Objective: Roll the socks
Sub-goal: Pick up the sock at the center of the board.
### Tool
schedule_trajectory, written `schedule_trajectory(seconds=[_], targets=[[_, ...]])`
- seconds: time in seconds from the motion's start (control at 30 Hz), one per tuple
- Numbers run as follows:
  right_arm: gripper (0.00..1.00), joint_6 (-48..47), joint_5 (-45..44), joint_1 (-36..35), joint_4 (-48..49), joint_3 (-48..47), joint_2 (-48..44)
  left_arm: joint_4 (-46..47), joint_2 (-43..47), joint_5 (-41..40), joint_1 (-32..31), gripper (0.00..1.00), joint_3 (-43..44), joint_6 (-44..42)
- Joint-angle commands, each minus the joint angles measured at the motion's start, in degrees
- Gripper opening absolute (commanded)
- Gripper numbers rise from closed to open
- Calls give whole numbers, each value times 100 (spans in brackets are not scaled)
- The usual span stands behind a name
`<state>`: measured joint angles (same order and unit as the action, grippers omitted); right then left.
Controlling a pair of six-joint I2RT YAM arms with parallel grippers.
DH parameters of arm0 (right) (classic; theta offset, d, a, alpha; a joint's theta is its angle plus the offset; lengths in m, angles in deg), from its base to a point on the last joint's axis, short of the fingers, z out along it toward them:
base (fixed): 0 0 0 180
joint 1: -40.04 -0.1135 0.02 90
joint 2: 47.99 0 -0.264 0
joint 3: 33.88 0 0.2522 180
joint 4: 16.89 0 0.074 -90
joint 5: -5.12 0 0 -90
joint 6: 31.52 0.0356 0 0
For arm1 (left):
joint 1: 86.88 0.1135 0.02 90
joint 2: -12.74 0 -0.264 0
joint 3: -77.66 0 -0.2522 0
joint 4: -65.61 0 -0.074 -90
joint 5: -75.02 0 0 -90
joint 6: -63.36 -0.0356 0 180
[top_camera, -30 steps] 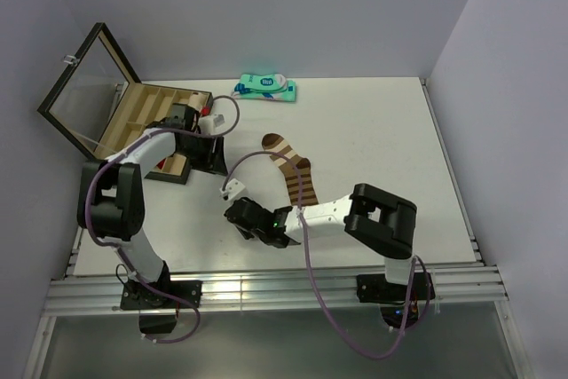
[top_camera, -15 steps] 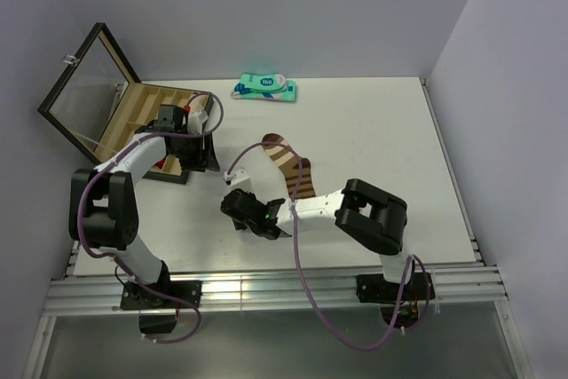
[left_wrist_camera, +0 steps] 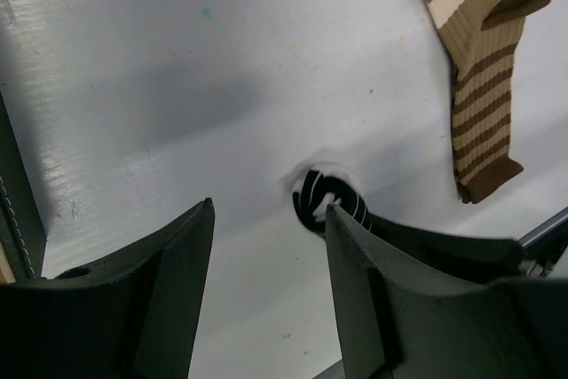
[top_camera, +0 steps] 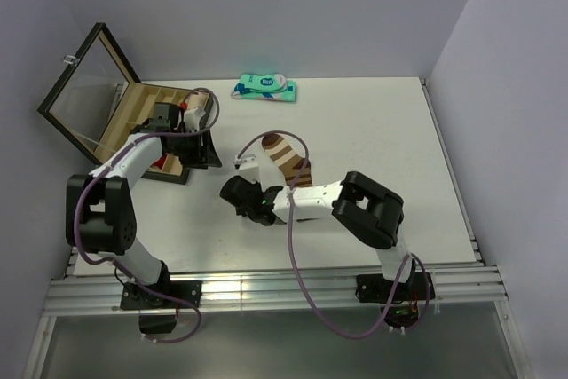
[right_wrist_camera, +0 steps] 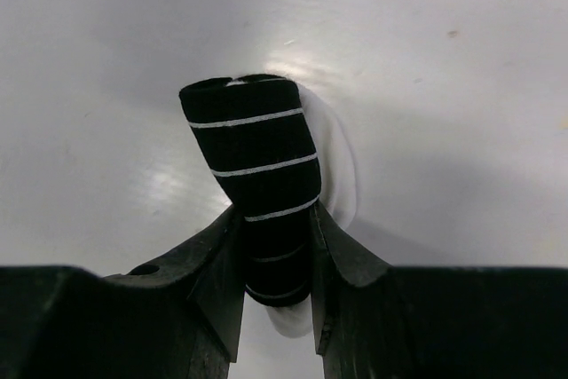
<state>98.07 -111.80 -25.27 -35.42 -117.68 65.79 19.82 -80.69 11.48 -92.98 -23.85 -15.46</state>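
Note:
The black sock (right_wrist_camera: 257, 166), with thin white stripes, is rolled into a tight bundle with its white toe showing behind. My right gripper (right_wrist_camera: 273, 246) is shut on it, just above the table left of centre (top_camera: 234, 193). The roll also shows in the left wrist view (left_wrist_camera: 327, 200). The brown sock (top_camera: 289, 163) with wide tan bands lies flat just right of the right gripper and also shows in the left wrist view (left_wrist_camera: 475, 86). My left gripper (left_wrist_camera: 269, 210) is open and empty, hovering by the wooden box (top_camera: 206, 153), a short way up and left of the roll.
A wooden compartment box (top_camera: 142, 104) with an open glass lid (top_camera: 84, 86) stands at the far left. A flat teal-and-white package (top_camera: 264, 88) lies at the back edge. The box's dark edge (left_wrist_camera: 13, 193) shows at the left of the left wrist view.
My right gripper has carried the black roll away from the near edge, up and slightly left. My left arm has drawn back a little toward the box.

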Motion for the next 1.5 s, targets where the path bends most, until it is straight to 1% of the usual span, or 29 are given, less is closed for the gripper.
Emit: schedule_trajectory(seconds=[0.0, 0.13, 0.27, 0.37, 0.53, 0.83, 1.07, 1.2, 1.37, 1.47], targets=[[0, 181, -147, 291, -287, 61, -347, 170, 342, 342, 145, 58, 189, 183], [0, 180, 54, 450, -471, -281, -453, 303, 448, 483, 163, 57, 119, 130], [0, 224, 124, 564, -673, -616, -444, 364, 554, 439, 189, 57, 110, 25], [0, 233, 256, 617, -464, -616, -540, 434, 545, 492, 189, 57, 110, 16], [0, 303, 319, 643, -243, -616, -716, 531, 536, 869, 189, 58, 75, 244], [0, 374, -155, 670, 91, -871, -787, 338, 483, 1239, 198, 59, 268, 551], [0, 93, -586, 661, 240, -1319, -603, 355, 562, 1388, 198, 61, 418, 719], [0, 22, -517, 678, 249, -1643, -418, 443, 641, 1406, 207, 63, 514, 851], [0, 84, -455, 670, 416, -1627, -418, 549, 694, 1459, 198, 63, 488, 1000], [0, 92, -551, 670, 311, -1741, -347, 584, 747, 1450, 207, 63, 418, 1000]])
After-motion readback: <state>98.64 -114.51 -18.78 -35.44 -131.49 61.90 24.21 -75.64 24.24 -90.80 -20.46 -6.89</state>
